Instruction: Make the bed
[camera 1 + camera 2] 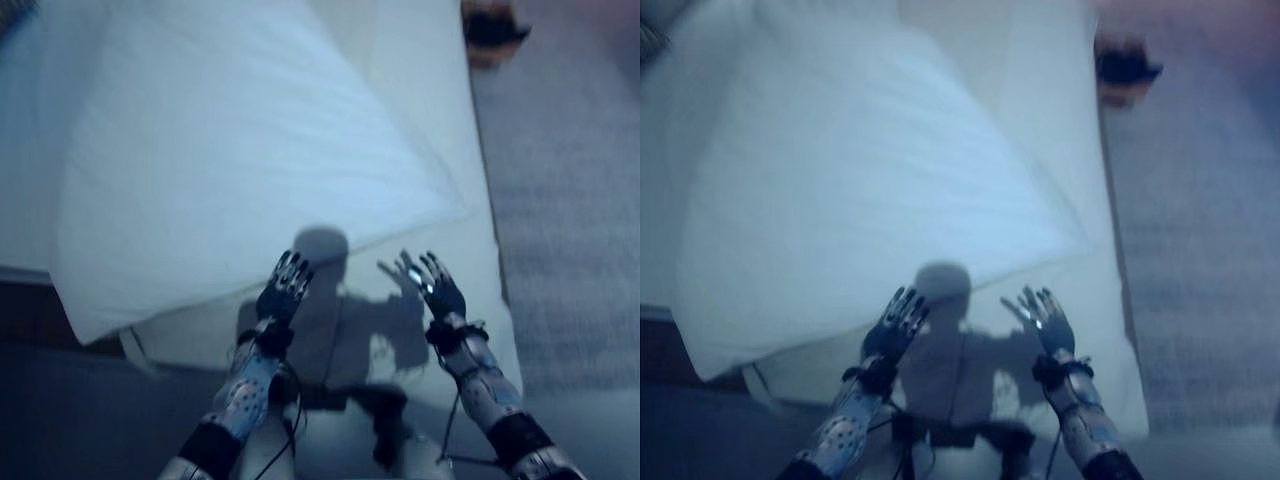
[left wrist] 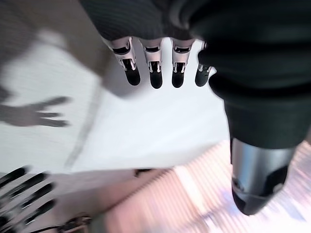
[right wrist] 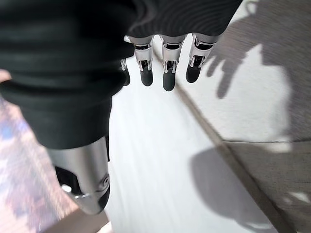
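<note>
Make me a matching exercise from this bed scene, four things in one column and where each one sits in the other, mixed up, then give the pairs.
Things:
1. white duvet
2. left hand
3. right hand
4. dark object

Places:
A. on the floor beyond the bed's right edge
B. open above the bed, nearer its right edge
C. spread askew over the mattress, one corner pointing right
D. open above the bed, by the duvet's near edge

Pairs: 1-C, 2-D, 3-B, 4-A

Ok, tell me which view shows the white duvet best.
The left eye view: the duvet shows nearly whole there, lying skewed across the mattress. The right eye view shows much the same; the wrist views catch only a patch of white cloth.
</note>
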